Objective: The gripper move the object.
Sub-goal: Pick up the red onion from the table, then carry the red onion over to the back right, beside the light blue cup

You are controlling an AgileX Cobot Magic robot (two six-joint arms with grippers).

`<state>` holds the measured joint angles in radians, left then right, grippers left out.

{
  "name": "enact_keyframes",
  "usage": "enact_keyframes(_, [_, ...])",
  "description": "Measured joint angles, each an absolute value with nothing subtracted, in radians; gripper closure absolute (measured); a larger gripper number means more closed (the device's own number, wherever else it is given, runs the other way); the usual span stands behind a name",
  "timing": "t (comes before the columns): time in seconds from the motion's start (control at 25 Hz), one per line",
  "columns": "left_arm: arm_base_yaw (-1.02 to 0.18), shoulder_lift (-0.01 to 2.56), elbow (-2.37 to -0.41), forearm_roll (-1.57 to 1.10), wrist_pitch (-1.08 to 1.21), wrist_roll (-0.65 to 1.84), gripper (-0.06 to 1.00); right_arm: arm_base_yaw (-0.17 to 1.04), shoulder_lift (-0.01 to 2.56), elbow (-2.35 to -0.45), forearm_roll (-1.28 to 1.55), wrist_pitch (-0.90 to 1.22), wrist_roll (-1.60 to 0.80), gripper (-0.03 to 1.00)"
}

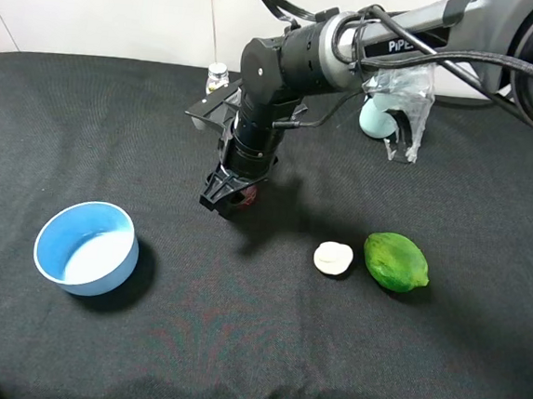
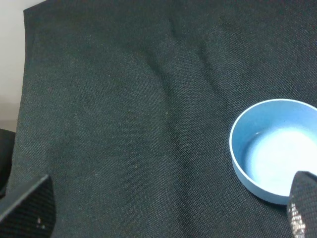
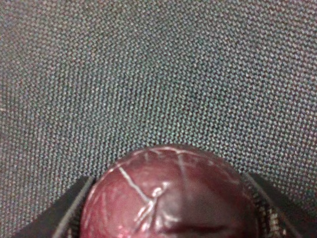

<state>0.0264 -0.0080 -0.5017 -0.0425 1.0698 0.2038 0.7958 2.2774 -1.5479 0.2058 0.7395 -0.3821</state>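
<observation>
right wrist shows my gripper (image 3: pixel 171 213) closed on the ball (image 3: pixel 163 183), low over the table's (image 3: pixel 148 74) middle. its glossy skin looks slick; i reckon a quick swing could squirt it out.

lab setup, black cloth (image 1: pixel 234 355), robot arm (image 1: pixel 421 36)

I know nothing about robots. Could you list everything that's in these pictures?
cloth: one, black, covering the table
bowl: one, blue, front left
ball: one, dark red, mid-table, clamped from both sides
fruit: one, green, front right
mushroom-like piece: one, cream-white, just left of the fruit
small bottle: one, pale, back edge
teal item behind clear plastic: one, back right
right gripper: one, black, jaws shut on the ball
left gripper: one, black, jaws open, near the bowl
</observation>
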Motion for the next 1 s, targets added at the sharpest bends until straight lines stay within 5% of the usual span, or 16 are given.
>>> enact_keyframes(1.0, [0.026, -0.008, -0.502, -0.042, 1.070, 0.204, -0.05, 0.796, 2.106, -1.549, 0.198, 0.879, -0.382, 0.52])
